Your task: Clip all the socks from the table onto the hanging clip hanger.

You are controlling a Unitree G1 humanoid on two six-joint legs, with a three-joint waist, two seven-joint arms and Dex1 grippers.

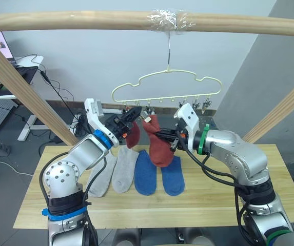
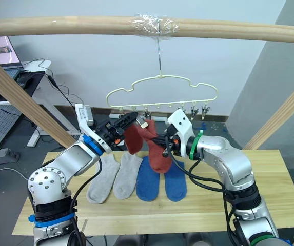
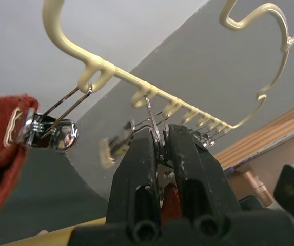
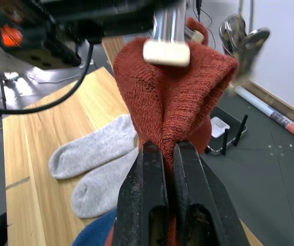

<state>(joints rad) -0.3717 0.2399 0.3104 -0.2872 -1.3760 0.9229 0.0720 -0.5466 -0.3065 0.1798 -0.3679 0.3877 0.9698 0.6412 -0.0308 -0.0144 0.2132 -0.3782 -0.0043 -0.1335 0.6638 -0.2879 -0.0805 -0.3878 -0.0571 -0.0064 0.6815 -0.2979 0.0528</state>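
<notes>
Wooden table [image 1: 229, 202] has two grey socks [image 1: 112, 173] and two blue socks [image 1: 157, 174] lying side by side. Up top, the clip hanger [image 1: 166, 84] hangs from a beam [image 1: 85, 21]. Left gripper [image 3: 159, 148] is squeezed onto a metal clip [image 3: 154, 123], right gripper [image 4: 168, 154] pinches a rust red sock [image 1: 159, 143] held just under the clips. Another red sock [image 1: 133, 134] already hangs clipped.

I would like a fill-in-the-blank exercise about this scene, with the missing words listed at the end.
1. The right pincer is shut on a sock of ____ colour.
2. Flat on the table lie two grey socks and two ____ socks.
3. The left pincer squeezes a metal ____ of the clip hanger.
4. The hanger's hook hangs from a wooden ____ wrapped in clear tape.

Missing words: rust red; blue; clip; beam
</notes>
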